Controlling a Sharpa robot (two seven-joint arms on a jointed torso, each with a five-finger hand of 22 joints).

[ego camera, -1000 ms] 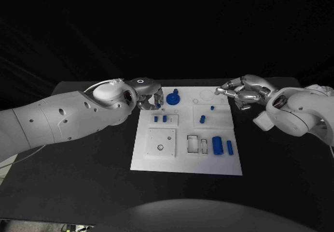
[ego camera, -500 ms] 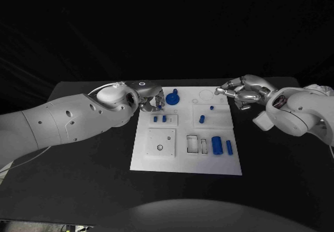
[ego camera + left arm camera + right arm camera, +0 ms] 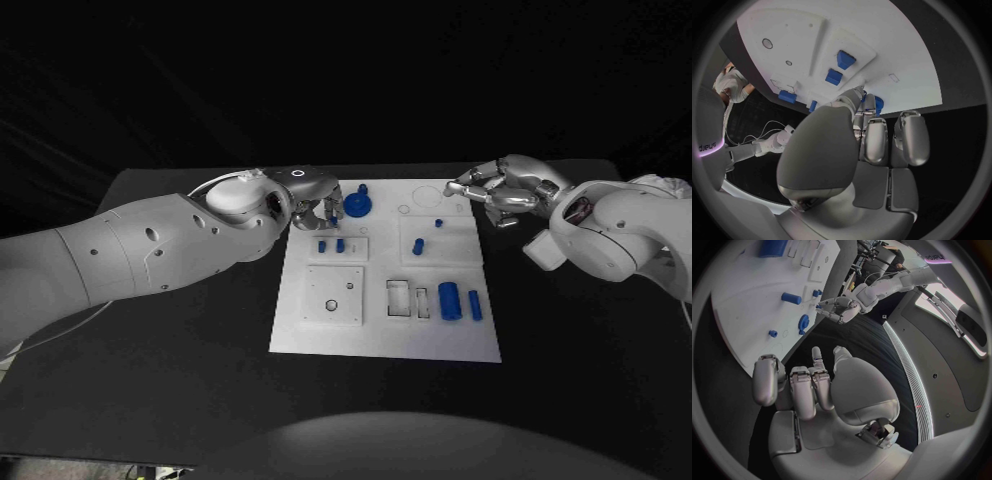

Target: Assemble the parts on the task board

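1. White flat task board (image 3: 387,330) lies mid-table, small blue parts in its recesses, so both arms reach.
2. Left silver hand (image 3: 307,212) hovers at the board's 11 o'clock corner beside the blue round knob part (image 3: 358,206), fingers curled; can't tell if it's holding anything.
3. Right silver hand (image 3: 495,190) waits at 1 o'clock, curled in, apparently empty, probably keeping clear.

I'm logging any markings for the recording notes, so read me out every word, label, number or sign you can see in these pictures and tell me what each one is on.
None can be read with certainty.
Left wrist view: a short light marking on a grey, purple-lit curved surface at the circle's rim, upside down and cut off, perhaps "sharp".
Right wrist view: a small purple-lit marking on the far arm, too blurred to read.
The task board and its blue parts bear no legible text.
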